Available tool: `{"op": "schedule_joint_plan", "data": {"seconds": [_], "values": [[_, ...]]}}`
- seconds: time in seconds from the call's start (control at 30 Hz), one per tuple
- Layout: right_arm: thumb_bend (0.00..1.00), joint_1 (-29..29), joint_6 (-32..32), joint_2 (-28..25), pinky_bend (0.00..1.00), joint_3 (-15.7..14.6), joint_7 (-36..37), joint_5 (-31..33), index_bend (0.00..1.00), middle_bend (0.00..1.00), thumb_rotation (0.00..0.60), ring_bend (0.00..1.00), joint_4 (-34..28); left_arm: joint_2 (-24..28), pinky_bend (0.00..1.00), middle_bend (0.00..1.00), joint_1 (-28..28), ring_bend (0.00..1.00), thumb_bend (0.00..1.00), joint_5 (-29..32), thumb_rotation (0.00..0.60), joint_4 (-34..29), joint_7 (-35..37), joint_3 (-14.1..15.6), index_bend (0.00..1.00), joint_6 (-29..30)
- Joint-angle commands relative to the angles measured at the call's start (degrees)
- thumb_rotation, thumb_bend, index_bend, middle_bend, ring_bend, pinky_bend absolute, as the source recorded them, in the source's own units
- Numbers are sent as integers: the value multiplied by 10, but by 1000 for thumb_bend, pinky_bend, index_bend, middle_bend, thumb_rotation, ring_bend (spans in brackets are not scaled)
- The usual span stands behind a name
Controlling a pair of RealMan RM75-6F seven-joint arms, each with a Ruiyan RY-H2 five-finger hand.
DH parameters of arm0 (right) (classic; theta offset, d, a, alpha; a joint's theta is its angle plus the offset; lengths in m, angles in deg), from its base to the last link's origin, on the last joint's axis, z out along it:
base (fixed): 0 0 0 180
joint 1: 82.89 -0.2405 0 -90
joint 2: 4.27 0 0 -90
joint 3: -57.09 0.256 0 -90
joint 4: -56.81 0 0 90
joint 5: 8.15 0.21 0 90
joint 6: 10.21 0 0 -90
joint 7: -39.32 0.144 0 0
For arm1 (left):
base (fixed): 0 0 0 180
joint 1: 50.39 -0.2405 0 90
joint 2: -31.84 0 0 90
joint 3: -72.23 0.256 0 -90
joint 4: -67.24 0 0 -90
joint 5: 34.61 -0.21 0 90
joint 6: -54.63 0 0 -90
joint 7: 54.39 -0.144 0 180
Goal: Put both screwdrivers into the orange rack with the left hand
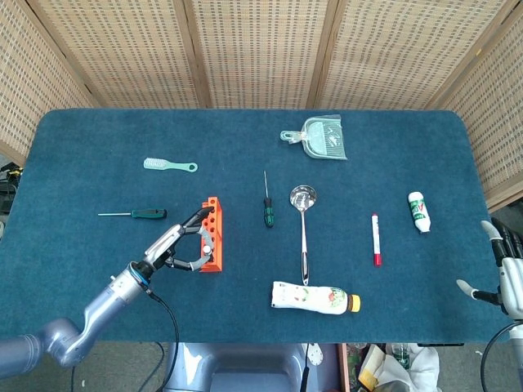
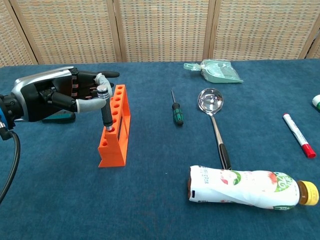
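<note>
The orange rack (image 1: 214,219) (image 2: 116,136) stands left of centre. A dark tool with a silver cap (image 2: 106,109) stands upright in the rack's second-nearest hole. My left hand (image 1: 174,247) (image 2: 54,93) pinches this tool near its top from the left. One green-handled screwdriver (image 1: 135,214) lies on the cloth left of the rack, mostly hidden behind the hand in the chest view. The other green-handled screwdriver (image 1: 267,208) (image 2: 176,111) lies to the right of the rack. My right hand (image 1: 508,279) hangs at the table's right edge, fingers apart and empty.
A spoon (image 1: 302,224), a lying drink bottle (image 1: 315,298) and a red marker (image 1: 376,238) are right of the rack. A small white bottle (image 1: 418,211), a green dustpan (image 1: 319,139) and a brush (image 1: 169,165) lie further back.
</note>
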Motion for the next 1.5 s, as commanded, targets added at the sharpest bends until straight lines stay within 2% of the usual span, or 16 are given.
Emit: {"op": "schedule_joint_plan", "data": {"seconds": [0.03, 0.6, 0.67, 0.73, 0.8, 0.9, 1.07, 1.17, 1.23, 1.4, 1.5], "values": [[0, 0, 0, 0, 0, 0, 0, 0, 0, 0, 600, 0, 0, -1, 0, 0, 1, 0, 430, 0, 600, 0, -1, 0, 696, -2], [0, 0, 1, -1, 0, 0, 2, 0, 0, 0, 600, 0, 0, -11, 0, 0, 2, 0, 431, 4, 600, 9, -19, -1, 678, -8], [0, 0, 1, -1, 0, 0, 2, 0, 0, 0, 600, 0, 0, -11, 0, 0, 1, 0, 434, 3, 600, 10, -23, 0, 602, -7], [0, 0, 1, -1, 0, 0, 2, 0, 0, 0, 600, 0, 0, -9, 0, 0, 2, 0, 398, -2, 600, 9, -25, 3, 453, -7], [0, 0, 1, -1, 0, 0, 2, 0, 0, 0, 600, 0, 0, -7, 0, 0, 2, 0, 264, -7, 600, 10, -29, 6, 296, -6], [0, 0, 1, -1, 0, 0, 2, 0, 0, 0, 600, 0, 0, -5, 0, 0, 0, 0, 96, -11, 600, 7, -35, 6, 149, 2], [0, 0, 1, -1, 0, 0, 3, 0, 0, 0, 600, 0, -1, 6, 0, 0, -5, 0, 10, -24, 600, -6, -36, 6, 38, 24], [0, 1, 0, -2, 0, 0, 4, 0, 0, 0, 600, 0, -1, 22, 0, 0, -12, 0, 0, -36, 600, -20, -48, 5, 0, 49], [0, 1, 0, -2, 0, 0, 5, -1, 0, 0, 600, 0, -1, 38, 0, 0, -17, 0, 0, -38, 600, -29, -70, 1, 0, 63], [0, 1, -1, -3, 0, -1, 7, -2, 0, 0, 600, 0, -2, 89, 0, 0, -25, 0, 0, 7, 600, -37, -198, -22, 0, 63], [0, 1, 0, -3, 0, 0, 5, 0, 0, 0, 600, 0, -2, 109, 0, 0, -25, 0, 0, 73, 600, -6, -326, -38, 56, 37]]}}
